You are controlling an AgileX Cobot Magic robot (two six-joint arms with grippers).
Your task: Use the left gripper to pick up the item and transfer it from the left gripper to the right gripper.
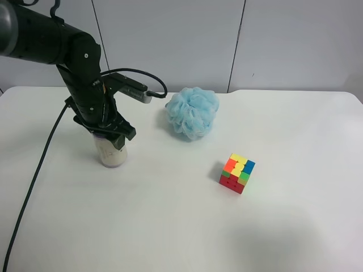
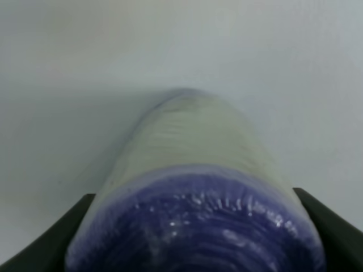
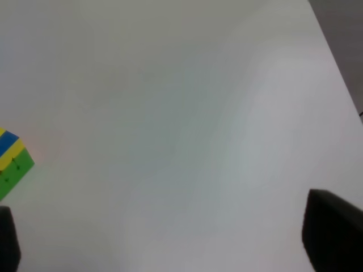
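The item (image 1: 112, 154), a cream-labelled roll with purple ends, stands upright on the white table (image 1: 181, 226) at the exterior high view's left. The all-black left gripper (image 1: 109, 131) reaches down over its top. In the left wrist view the purple end (image 2: 195, 226) fills the space between the two black fingers (image 2: 57, 238), which touch its sides, so the left gripper (image 2: 191, 192) is shut on the item. The right gripper (image 3: 170, 238) shows only its two black fingertips (image 3: 332, 235), set wide apart and empty above bare table. The right arm is out of the exterior high view.
A light-blue mesh bath puff (image 1: 193, 112) lies behind the table's middle. A multicoloured puzzle cube (image 1: 237, 173) sits right of centre; its edge shows in the right wrist view (image 3: 12, 161). A black cable (image 1: 34, 181) trails from the left arm over the table's left side.
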